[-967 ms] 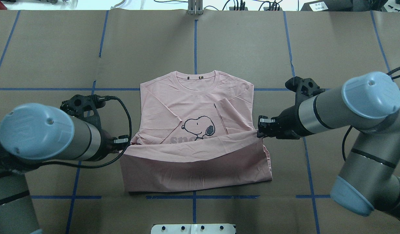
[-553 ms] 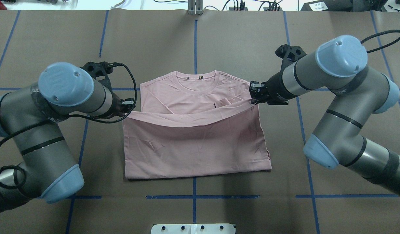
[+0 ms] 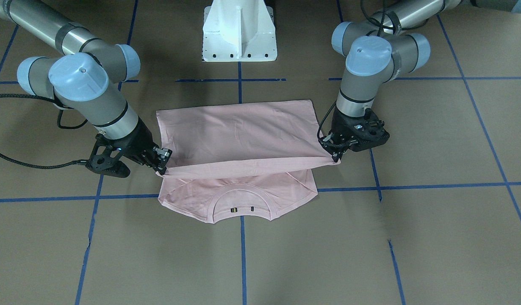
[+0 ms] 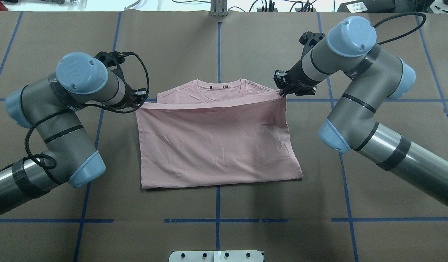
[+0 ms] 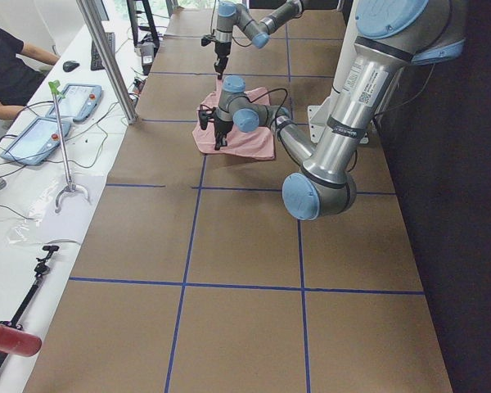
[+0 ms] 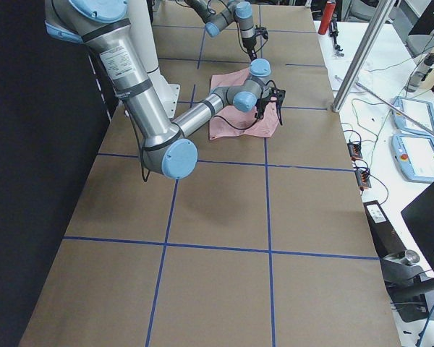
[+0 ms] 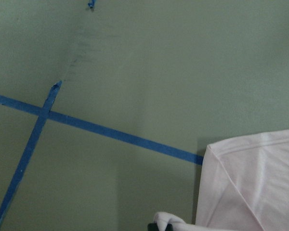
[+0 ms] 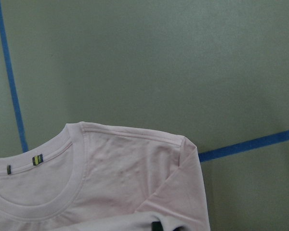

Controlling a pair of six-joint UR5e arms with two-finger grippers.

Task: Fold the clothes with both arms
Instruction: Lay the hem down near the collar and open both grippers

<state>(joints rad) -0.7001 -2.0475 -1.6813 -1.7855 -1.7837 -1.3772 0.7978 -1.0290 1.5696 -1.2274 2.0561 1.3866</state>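
The pale pink T-shirt (image 4: 216, 142) lies flat mid-table, its lower half doubled over toward the collar (image 4: 219, 89); the print is hidden. My left gripper (image 4: 139, 103) is shut on the left corner of the raised hem, and my right gripper (image 4: 281, 92) is shut on the right corner. The hem stretches taut between them, just short of the shoulders. From the front, the shirt (image 3: 239, 131) hangs between the left gripper (image 3: 336, 157) and the right gripper (image 3: 162, 169). The right wrist view looks down on the collar (image 8: 38, 192); the left wrist view shows a shoulder (image 7: 250, 183).
Brown paper with blue tape lines (image 4: 217, 47) covers the table. The white pedestal base (image 3: 239, 34) stands at the robot's side. In the exterior left view a person (image 5: 8, 65) sits beyond the far edge by a side bench with tablets (image 5: 33, 139).
Both grippers have carried the hem away from the robot, from the shirt's middle up to its shoulders. The dog print and lettering are now covered.
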